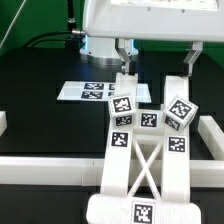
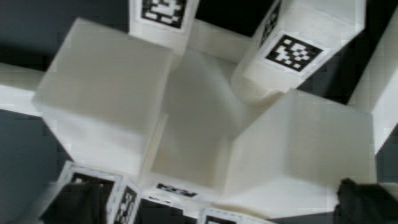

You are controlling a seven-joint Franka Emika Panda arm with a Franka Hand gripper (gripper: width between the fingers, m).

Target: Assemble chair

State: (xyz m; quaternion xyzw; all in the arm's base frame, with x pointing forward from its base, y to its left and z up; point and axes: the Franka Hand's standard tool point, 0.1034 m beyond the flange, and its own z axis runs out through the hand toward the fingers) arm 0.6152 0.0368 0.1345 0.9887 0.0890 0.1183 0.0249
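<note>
We see the chunky white plastic chair (image 1: 140,150), w/ small black-and-white square tags, lying mid-desk. Its X-braced panel (image 1: 143,172) points toward the near edge, across the long low white border rail (image 1: 45,170). Blocky legs (image 1: 178,112) sit at the far end of the assy. The black desk (image 1: 40,110) carries it all.

Right above the chair's far end hangs the two-finger gripper (image 1: 157,58), fingers spread wide, nothing between them. One fingertip (image 1: 127,66) is close over a white part; touching or not, we can't tell.

In the wrist view the chair (image 2: 196,110) fills nearly everything, tags near its edges.

Beyond the chair, flat on the desk, lies the thin white marker board (image 1: 85,91). Another rail (image 1: 212,130) runs along the exterior view's right.
</note>
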